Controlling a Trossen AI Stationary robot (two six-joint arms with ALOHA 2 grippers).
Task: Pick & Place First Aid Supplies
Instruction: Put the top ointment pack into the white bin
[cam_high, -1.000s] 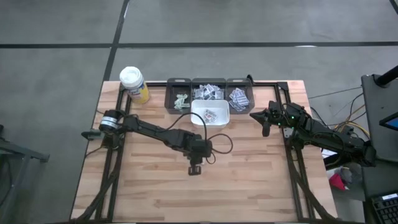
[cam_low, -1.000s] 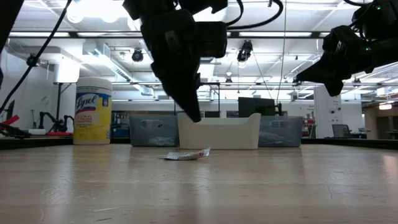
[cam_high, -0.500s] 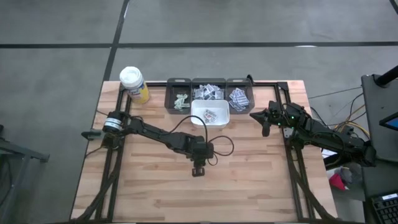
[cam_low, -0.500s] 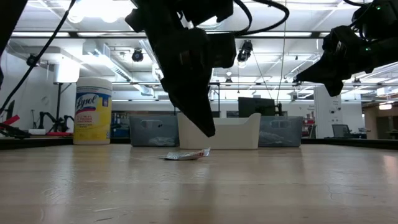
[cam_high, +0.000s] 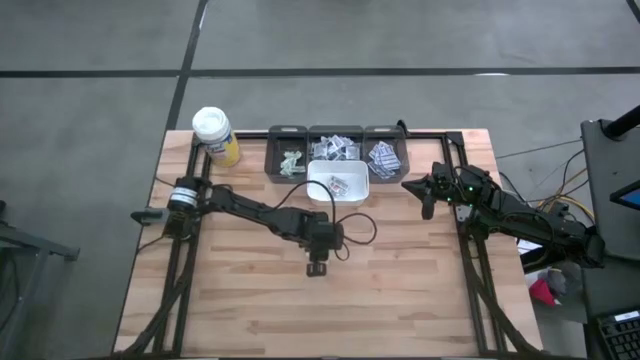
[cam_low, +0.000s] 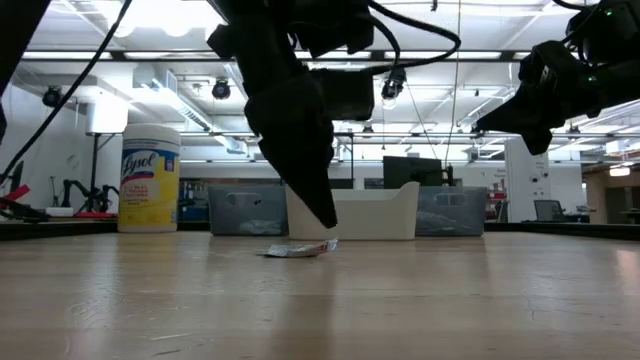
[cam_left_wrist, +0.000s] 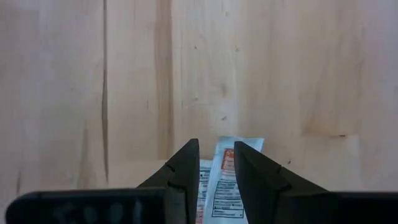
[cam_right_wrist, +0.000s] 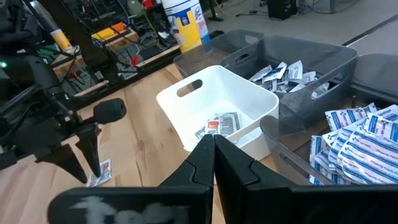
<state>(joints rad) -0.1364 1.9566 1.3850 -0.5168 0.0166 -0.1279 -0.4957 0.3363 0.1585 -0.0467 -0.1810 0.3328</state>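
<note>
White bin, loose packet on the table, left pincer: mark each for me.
White bin (cam_right_wrist: 186, 93), right wrist view, far wall by the handle slot.
Loose packet (cam_left_wrist: 227, 186), left wrist view, printed face.
Left pincer (cam_left_wrist: 216, 163), left wrist view, midway between fingertips.

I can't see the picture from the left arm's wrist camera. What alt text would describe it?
Two dark fingers of the left pincer stand slightly apart over a small white packet with red print lying flat on a pale wooden table. The packet shows through the gap between them.
</note>
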